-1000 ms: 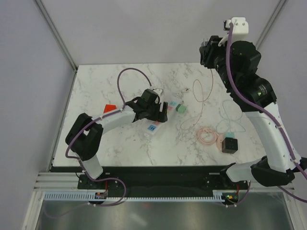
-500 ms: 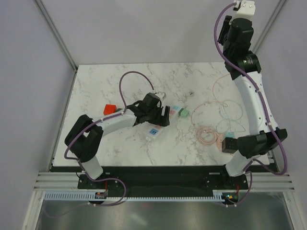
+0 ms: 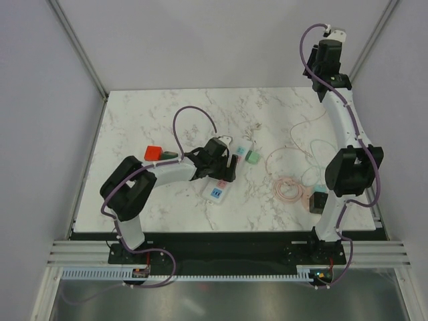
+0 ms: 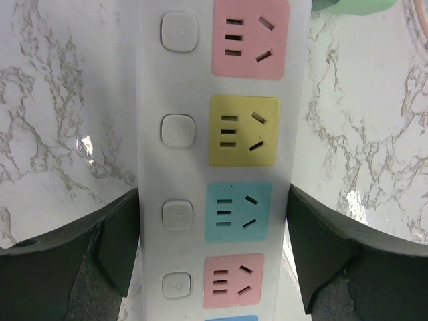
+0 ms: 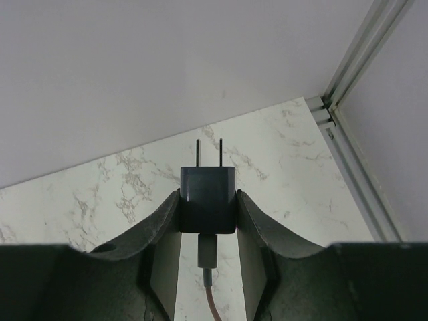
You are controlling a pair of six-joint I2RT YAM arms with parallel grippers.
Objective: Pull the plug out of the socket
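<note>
the socket (image 4: 150, 174) is being clasped across its width by the left gripper (image 4: 214, 234), the jaws set wide against its two long sides, seemingly so that it is being pinned flat on the table (image 3: 134, 120). the plug (image 5: 207, 187) is being pinched between the narrowly set jaws of the right gripper (image 5: 207, 221), prongs bare, high above the far right corner and well apart from the socket.

place: looked like a robotics lab cell
evidence: plain grey panels (image 3: 200, 47), aluminium frame posts (image 3: 75, 45), marble-print surface (image 3: 134, 120)
</note>
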